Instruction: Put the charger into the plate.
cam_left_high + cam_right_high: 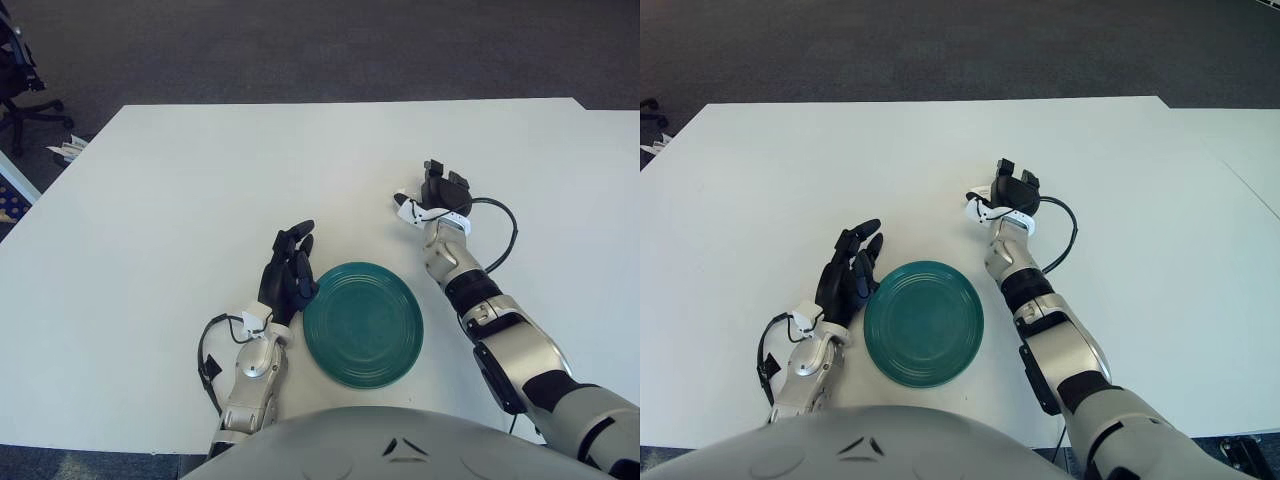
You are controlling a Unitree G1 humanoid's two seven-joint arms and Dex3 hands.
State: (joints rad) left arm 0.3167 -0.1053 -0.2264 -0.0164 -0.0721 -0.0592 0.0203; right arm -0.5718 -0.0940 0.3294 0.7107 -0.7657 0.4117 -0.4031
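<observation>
A dark green round plate (363, 323) lies near the table's front edge. My right hand (438, 193) is beyond the plate and a little to its right, above the white table (180, 190). Its black fingers are curled on a small white charger (405, 208), which sticks out to the left of the palm. My left hand (288, 268) shows just left of the plate's rim, fingers spread and holding nothing.
A black cable (503, 235) loops out beside my right wrist. An office chair (18, 75) stands on the floor past the table's far left corner, with small white objects (68, 148) at the table's left edge.
</observation>
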